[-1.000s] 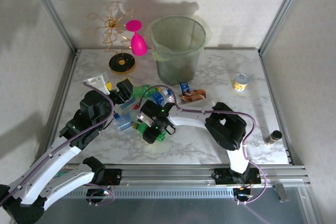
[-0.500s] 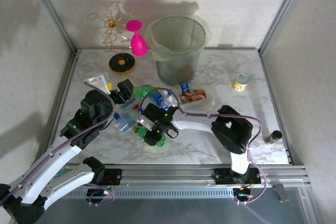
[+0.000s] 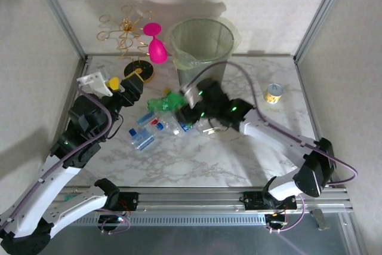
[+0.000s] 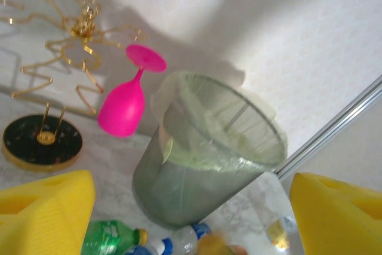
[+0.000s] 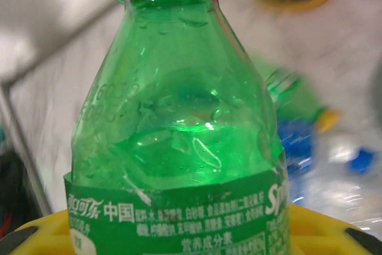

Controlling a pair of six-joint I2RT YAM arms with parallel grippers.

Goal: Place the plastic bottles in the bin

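My right gripper [image 3: 182,101] is shut on a green plastic bottle [image 3: 162,103], held above the table in front of the bin [image 3: 203,49]. In the right wrist view the green bottle [image 5: 179,141] stands neck up, with the yellow pads [image 5: 325,225] against its labelled lower part. The bin is a large grey-green bucket [image 4: 203,165]. My left gripper [image 3: 126,88] hovers open at the left, its yellow fingertips [image 4: 45,210] spread wide with nothing between them. Several clear and green bottles [image 3: 152,131] lie on the marble below; one green bottle [image 4: 110,237] lies near the bin's foot.
A pink goblet [image 3: 156,46] and a gold wire stand on a black base [image 3: 138,73] are left of the bin. A small metal can [image 3: 273,92] sits at the right. Metal frame posts [image 3: 59,13] border the table.
My right gripper closed on the green bottle, lifted it from the near pile and carried it toward the bin. The left arm rose a little.
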